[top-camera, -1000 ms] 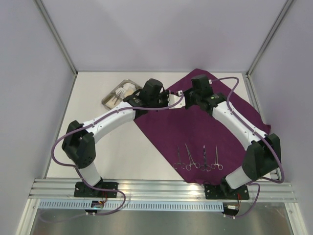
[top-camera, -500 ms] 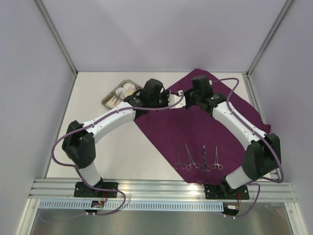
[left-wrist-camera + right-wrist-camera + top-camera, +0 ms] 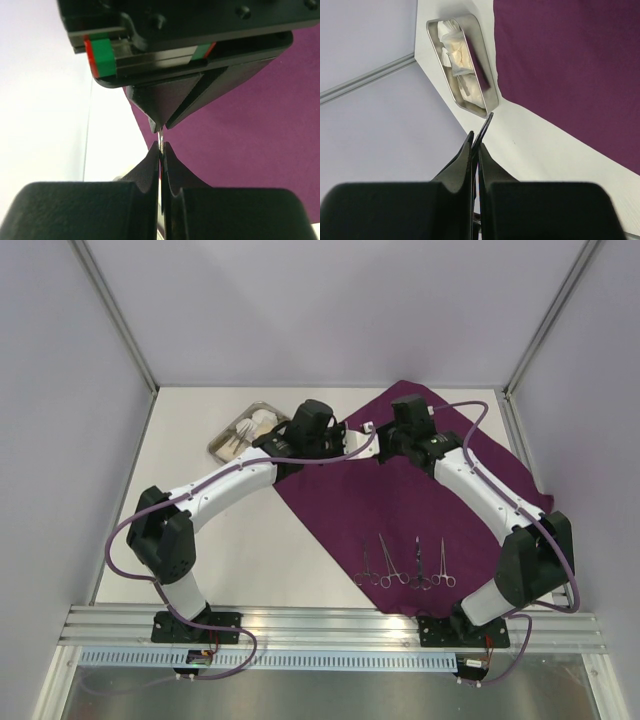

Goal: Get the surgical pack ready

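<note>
The dark purple cloth (image 3: 400, 500) lies spread on the table, with four steel clamps (image 3: 403, 565) in a row on its near part. The steel tray (image 3: 240, 432) holds white gauze (image 3: 258, 422) at the back left, off the cloth; it also shows in the right wrist view (image 3: 487, 85). My left gripper (image 3: 354, 436) and right gripper (image 3: 376, 436) meet tip to tip above the cloth's left corner. My left gripper (image 3: 160, 145) is shut on a thin strip (image 3: 160, 136), seen edge-on, that reaches the right fingertips. My right gripper (image 3: 475, 137) is shut on a thin dark strip (image 3: 487, 122).
Purple-grey walls with metal corner posts (image 3: 120, 330) enclose the table on three sides. The cloth's right edge runs up against the right wall (image 3: 535, 495). A metal rail (image 3: 330, 625) with both arm bases runs along the near edge. Bare white table (image 3: 260, 540) lies left of the cloth.
Both grippers stay joined at the same spot. The small pale piece between them has edged very slightly towards the back.
</note>
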You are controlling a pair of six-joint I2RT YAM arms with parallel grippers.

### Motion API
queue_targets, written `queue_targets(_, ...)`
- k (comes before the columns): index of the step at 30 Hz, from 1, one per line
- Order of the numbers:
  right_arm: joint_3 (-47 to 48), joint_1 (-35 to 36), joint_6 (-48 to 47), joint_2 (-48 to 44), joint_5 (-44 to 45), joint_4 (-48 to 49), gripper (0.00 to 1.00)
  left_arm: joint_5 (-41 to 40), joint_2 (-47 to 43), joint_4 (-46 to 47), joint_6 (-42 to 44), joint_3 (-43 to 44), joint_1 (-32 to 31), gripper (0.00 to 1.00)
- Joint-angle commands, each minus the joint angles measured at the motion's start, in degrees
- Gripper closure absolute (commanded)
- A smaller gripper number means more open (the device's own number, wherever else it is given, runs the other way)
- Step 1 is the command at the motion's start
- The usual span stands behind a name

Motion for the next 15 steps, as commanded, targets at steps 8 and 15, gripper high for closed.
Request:
queue_targets(8,1.0,-2.7,-5.1,1.1,-2.7,2.0,0.76,-1.6,2.7,-5.1,-7.6,7.4,2.1,1.0)
queue_targets(15,3.9,-5.2,-10.3,0.7,-1.6,1.3,0.55,-1.7,5.2,-12.5,-13.7,10.9,8.9,1.0)
